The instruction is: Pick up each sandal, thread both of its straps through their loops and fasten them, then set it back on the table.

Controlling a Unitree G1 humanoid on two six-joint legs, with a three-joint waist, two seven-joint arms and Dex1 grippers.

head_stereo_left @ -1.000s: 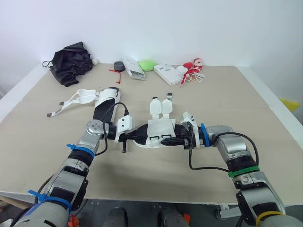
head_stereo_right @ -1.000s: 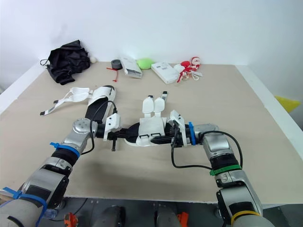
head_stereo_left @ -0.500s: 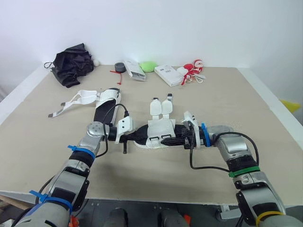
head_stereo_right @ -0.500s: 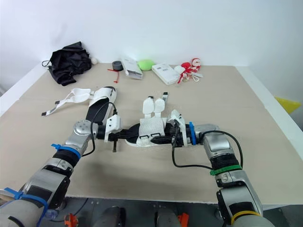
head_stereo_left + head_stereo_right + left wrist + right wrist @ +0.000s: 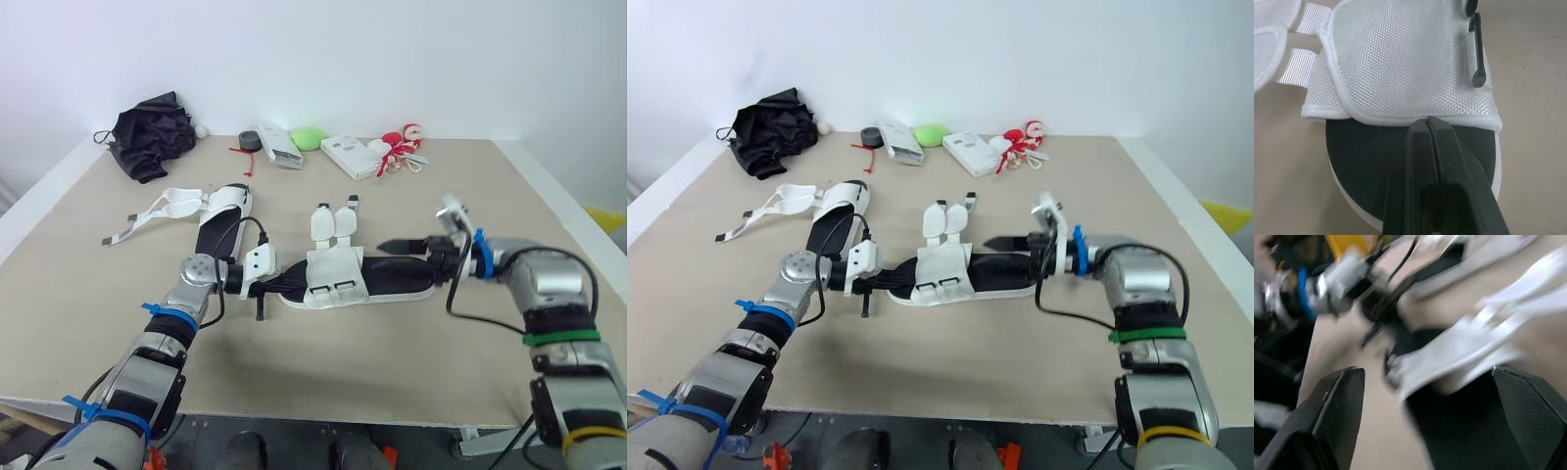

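A sandal (image 5: 377, 276) with a black sole and white mesh upper (image 5: 1400, 58) lies on the table in front of me. Its two white straps (image 5: 333, 221) lie flat and unfastened beyond it. My left gripper (image 5: 277, 284) is shut, with its fingertips (image 5: 1427, 128) on the footbed at the edge of the upper. My right gripper (image 5: 409, 253) hovers open just above the heel end, fingers (image 5: 1334, 406) spread wide and holding nothing. A second sandal (image 5: 221, 211) lies at the back left with loose straps (image 5: 157, 207).
Along the back edge sit a black cloth bag (image 5: 149, 131), a tape roll (image 5: 247, 138), a white box (image 5: 277, 146), a green object (image 5: 306, 137), another white box (image 5: 349, 154) and red-and-white trinkets (image 5: 402, 141). The table's right edge (image 5: 558, 201) runs close to my right arm.
My right gripper has left the upper's near edge by the buckles, opened wide, and drawn back to the right and upward. The left gripper and sandal have stayed put.
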